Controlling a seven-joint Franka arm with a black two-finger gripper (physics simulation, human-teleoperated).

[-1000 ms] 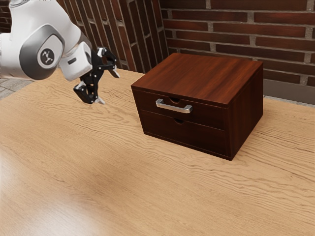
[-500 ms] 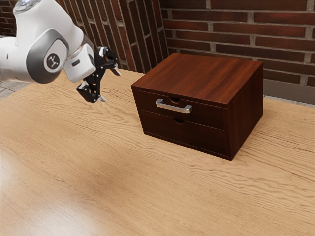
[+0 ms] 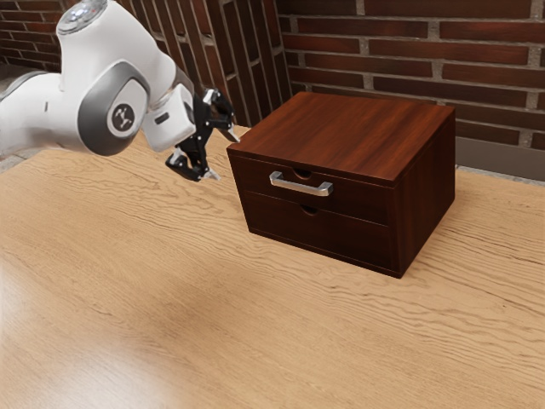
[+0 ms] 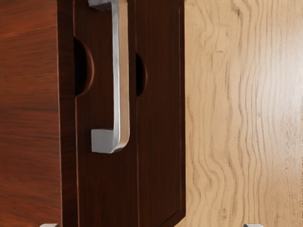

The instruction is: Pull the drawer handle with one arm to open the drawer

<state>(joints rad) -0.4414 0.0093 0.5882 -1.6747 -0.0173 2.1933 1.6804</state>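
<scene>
While the gripper (image 3: 220, 155) hangs open and empty, the drawer handle (image 3: 301, 184) ahead of it and apart, a skewed approach could strike the cabinet (image 3: 349, 128) corner instead of straddling that handle.

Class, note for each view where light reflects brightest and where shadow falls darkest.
Exterior view: a pale glare washes the table at the view's lower left; a thin dark shadow hugs the cabinet base. Wrist view: the metal handle shines brightest; the notches behind it are darkest.
</scene>
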